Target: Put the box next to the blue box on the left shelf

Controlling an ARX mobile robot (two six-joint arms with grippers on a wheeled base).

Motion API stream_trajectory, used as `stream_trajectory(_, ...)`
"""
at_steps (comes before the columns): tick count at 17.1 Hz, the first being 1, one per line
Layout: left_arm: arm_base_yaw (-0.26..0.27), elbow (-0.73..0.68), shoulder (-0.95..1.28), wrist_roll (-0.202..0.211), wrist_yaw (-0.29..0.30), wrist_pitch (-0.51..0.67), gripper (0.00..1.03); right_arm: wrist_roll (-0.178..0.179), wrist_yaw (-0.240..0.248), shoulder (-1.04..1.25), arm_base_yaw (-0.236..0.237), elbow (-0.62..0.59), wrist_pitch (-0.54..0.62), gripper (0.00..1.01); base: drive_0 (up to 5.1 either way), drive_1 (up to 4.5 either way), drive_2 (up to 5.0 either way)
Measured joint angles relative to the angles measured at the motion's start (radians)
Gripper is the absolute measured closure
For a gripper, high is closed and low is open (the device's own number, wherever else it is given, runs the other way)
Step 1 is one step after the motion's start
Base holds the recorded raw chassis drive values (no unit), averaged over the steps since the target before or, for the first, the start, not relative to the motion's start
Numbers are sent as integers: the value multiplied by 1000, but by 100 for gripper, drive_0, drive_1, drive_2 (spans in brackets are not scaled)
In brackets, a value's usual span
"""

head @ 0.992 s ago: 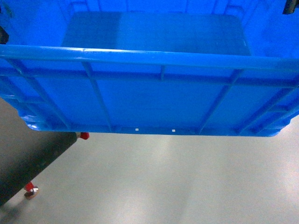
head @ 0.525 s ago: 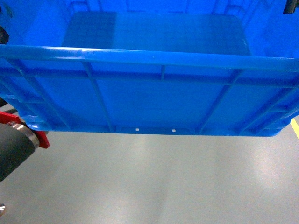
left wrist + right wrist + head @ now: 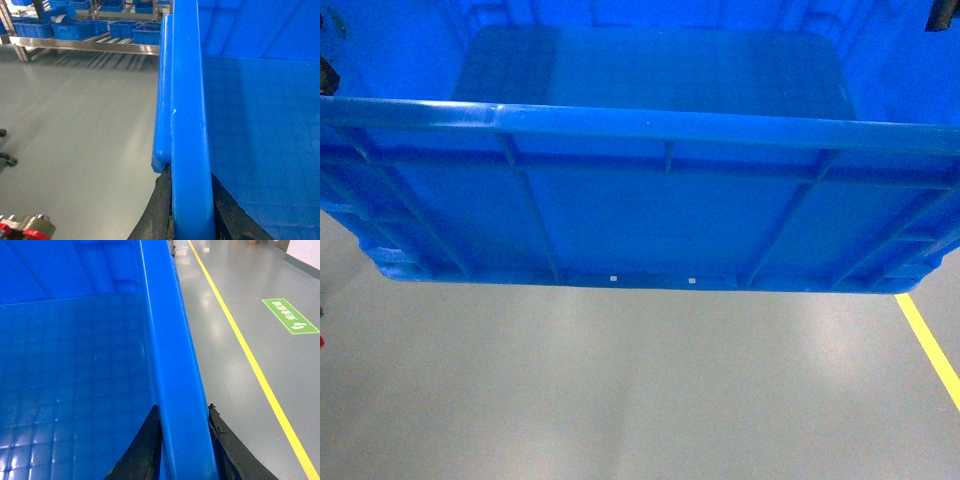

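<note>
the dark red-footed object at lower left has gone, and a yellow floor line (image 3: 930, 345) has appeared at right.

The box (image 3: 650, 200) fills the head view from 9 to 3 o'clock, blocking passage ahead; bare grey floor (image 3: 620, 390) lies open at 6 o'clock, a yellow floor line (image 3: 930, 345) at 4 o'clock.

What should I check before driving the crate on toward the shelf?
1. Left pincer clamped on the rim of the large bright-blue plastic crate: ok.
2. Right pincer clamped on the opposite rim: ok.
3. Crate empty inside: ok.
4. Grey floor ahead free of obstacles: ok in the head view.
5. Steel-railed roller shelf in sight: ok, left wrist view only.
6. Free slot beside a blue box there: cannot tell.
</note>
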Motion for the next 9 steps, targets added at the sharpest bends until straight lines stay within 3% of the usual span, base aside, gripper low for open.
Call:
stream_trajectory(4, 0, 0, 0, 0, 0, 0, 95, 0, 0, 0, 0, 0, 1, 83, -127, -127, -127)
stream_trajectory(9, -3, 0, -1, 0, -1, -1, 95, -3, 2, -1, -1, -1, 1, 83, 5, 381, -372)
